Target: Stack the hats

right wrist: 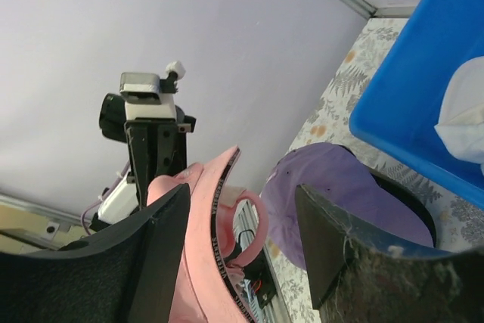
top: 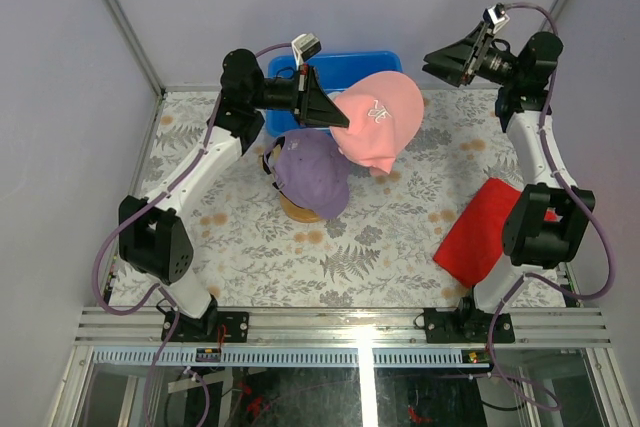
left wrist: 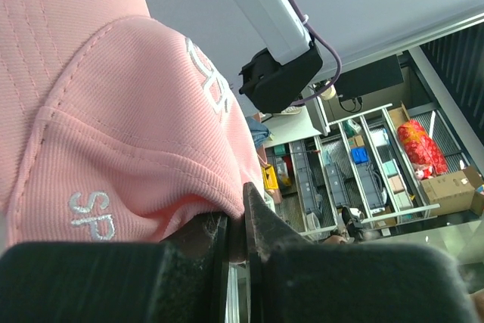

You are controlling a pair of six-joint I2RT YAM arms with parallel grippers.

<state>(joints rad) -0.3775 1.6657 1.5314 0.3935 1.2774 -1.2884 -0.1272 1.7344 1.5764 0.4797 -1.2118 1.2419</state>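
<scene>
My left gripper (top: pixel 335 110) is shut on the edge of the pink hat (top: pixel 378 119) and holds it in the air over the back middle of the table; its fabric (left wrist: pixel 113 126) is pinched between the fingers. The lavender hat (top: pixel 312 173) sits below on a stack, with a black hat's edge (top: pixel 268 162) and tan underneath (top: pixel 300 212). My right gripper (top: pixel 432 59) is open and empty, held high at the back right. In the right wrist view the pink hat (right wrist: pixel 212 262) and lavender hat (right wrist: pixel 340 194) show between its fingers. A white hat (right wrist: pixel 465 122) lies in the blue bin.
A blue bin (top: pixel 335 72) stands at the back, behind the held hat; it also shows in the right wrist view (right wrist: pixel 423 88). A flat red cloth (top: pixel 485 227) lies at the right by the right arm. The table has a fern-print cover (top: pixel 380 247).
</scene>
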